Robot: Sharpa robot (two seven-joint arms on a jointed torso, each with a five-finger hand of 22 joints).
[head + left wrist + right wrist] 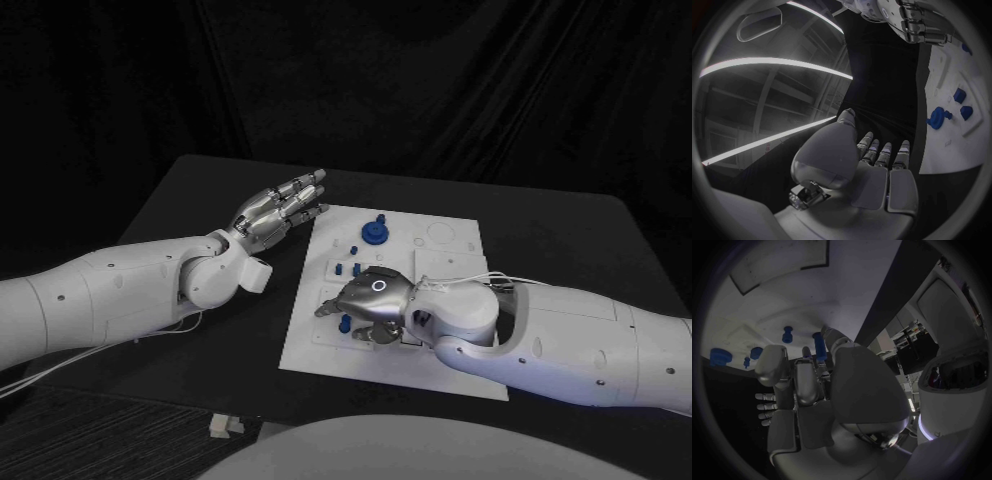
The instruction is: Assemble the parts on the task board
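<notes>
The white task board (433, 360) lies mid-table. My right hand (369, 303) hovers over its near left part, fingers curled down. Its thumb and a finger are part open above an upright blue peg (819, 345), which stands at the hand's left side (343, 322). Another blue peg (787, 334) stands just beyond it. A larger blue part (375, 233) sits near the board's far edge, with small blue pieces (349, 268) between it and my right hand. My left hand (281, 210) hovers flat beside the board's far left corner, fingers stretched out, holding nothing. The board (954, 145) lies beside its fingers (879, 152).
Bare black table (577, 240) surrounds the board on the right and far sides. My right forearm (577, 340) lies across the board's near right corner. A small pale object (224, 425) sits below the table's near left edge.
</notes>
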